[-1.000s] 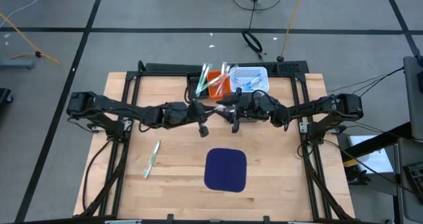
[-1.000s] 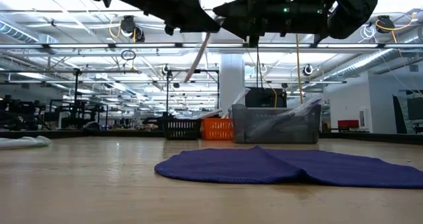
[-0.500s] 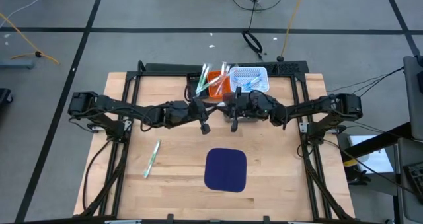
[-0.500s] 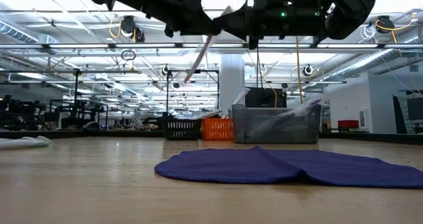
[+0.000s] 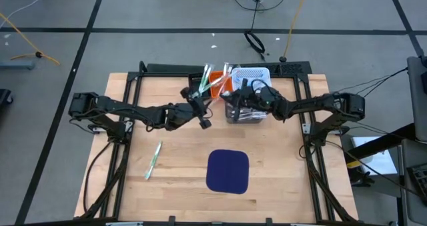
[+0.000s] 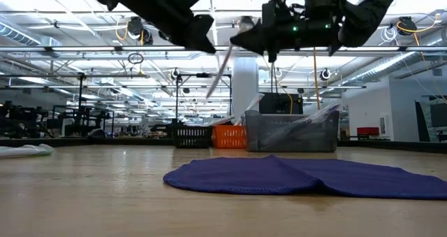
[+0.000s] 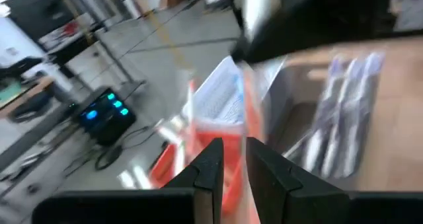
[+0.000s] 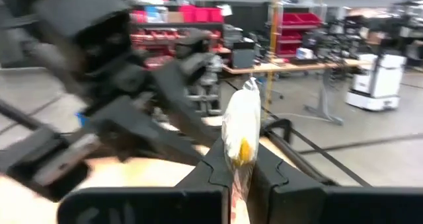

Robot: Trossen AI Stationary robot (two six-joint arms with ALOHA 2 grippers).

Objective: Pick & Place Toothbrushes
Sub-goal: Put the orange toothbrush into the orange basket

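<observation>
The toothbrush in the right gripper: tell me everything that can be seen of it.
The toothbrush is a thin, pale, straight stick in clear wrapping. It hangs tilted in the air above the table, its upper end pinched in the shut jaws of the right gripper. In the right wrist view the wrapped end sticks up past the fingers, whitish with a yellow patch. Nothing else touches it.

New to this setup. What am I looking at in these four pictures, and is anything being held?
Two dark robot arms work over a wooden table. One picture looks straight down, one looks level across the tabletop, and one sits on each wrist. The right hand is shut on a toothbrush, held up in the air. The left hand is open near it, empty. On the table lie a dark blue mat and one loose toothbrush; bins with more toothbrushes stand at the far edge.
</observation>
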